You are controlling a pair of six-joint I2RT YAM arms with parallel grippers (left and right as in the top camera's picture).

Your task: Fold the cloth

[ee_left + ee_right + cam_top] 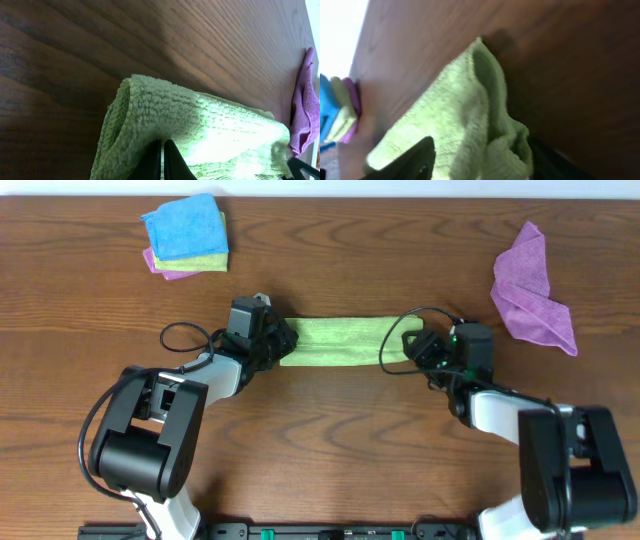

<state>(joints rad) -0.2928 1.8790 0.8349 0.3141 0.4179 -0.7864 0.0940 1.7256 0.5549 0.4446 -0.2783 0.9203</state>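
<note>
The green cloth (340,340) lies folded into a long strip at the table's middle, between both grippers. My left gripper (283,340) is at its left end. In the left wrist view the fingers (162,146) are shut together on the cloth (210,125), whose folded edge curls up just ahead of them. My right gripper (408,346) is at the strip's right end. In the right wrist view its fingers (481,146) are spread wide, with the bunched end of the cloth (455,110) between them.
A stack of folded cloths, blue on top of yellow-green and pink (186,235), sits at the back left and also shows in the right wrist view (340,112). A crumpled purple cloth (530,285) lies at the right and shows in the left wrist view (302,110).
</note>
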